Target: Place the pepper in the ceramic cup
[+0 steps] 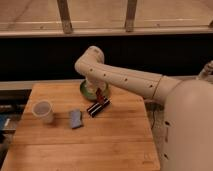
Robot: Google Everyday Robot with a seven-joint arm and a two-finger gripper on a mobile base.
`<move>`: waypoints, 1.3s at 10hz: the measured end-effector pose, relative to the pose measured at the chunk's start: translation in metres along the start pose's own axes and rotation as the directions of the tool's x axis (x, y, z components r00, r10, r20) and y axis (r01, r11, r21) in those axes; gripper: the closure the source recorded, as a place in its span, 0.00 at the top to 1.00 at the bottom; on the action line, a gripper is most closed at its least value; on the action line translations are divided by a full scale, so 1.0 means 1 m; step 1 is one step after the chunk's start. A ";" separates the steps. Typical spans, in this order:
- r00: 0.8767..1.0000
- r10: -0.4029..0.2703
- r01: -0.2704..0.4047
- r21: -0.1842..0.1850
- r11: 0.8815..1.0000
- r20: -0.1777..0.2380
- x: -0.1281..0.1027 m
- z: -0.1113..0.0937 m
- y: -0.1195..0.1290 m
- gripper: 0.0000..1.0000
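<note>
The off-white ceramic cup (43, 111) stands upright on the left part of the wooden table (115, 142). My gripper (100, 93) hangs below the bent arm at the table's back middle, just above the black ribbed block (98, 106). It is shut on the dark-red pepper (101, 95), which hangs from it over the block and the near rim of the green bowl. The cup is well to the left of the gripper and nearer the front.
A green bowl (86, 90) with a pale bottle sits behind the gripper, partly hidden by the arm. A blue-grey sponge-like block (76, 118) lies between cup and black block. A dark wall and a railing run behind the table.
</note>
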 end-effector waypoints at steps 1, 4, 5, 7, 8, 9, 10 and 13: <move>1.000 -0.005 0.005 0.002 1.000 0.003 -0.001 0.002 -0.001 0.00; 0.997 -0.052 0.052 0.003 0.999 0.048 -0.026 0.001 0.005 0.00; 0.995 -0.073 0.073 0.004 0.997 0.065 -0.038 -0.001 0.011 0.00; 0.990 -0.102 0.103 0.001 0.995 0.092 -0.059 -0.002 0.020 0.00; 0.989 -0.111 0.112 0.001 0.994 0.100 -0.066 -0.003 0.023 0.00; 0.984 -0.131 0.132 -0.006 0.991 0.117 -0.077 -0.006 0.033 0.00; 0.981 -0.145 0.147 -0.010 0.989 0.126 -0.084 -0.006 0.038 0.00; 0.967 -0.212 0.216 -0.011 0.976 0.143 -0.103 -0.012 0.064 0.00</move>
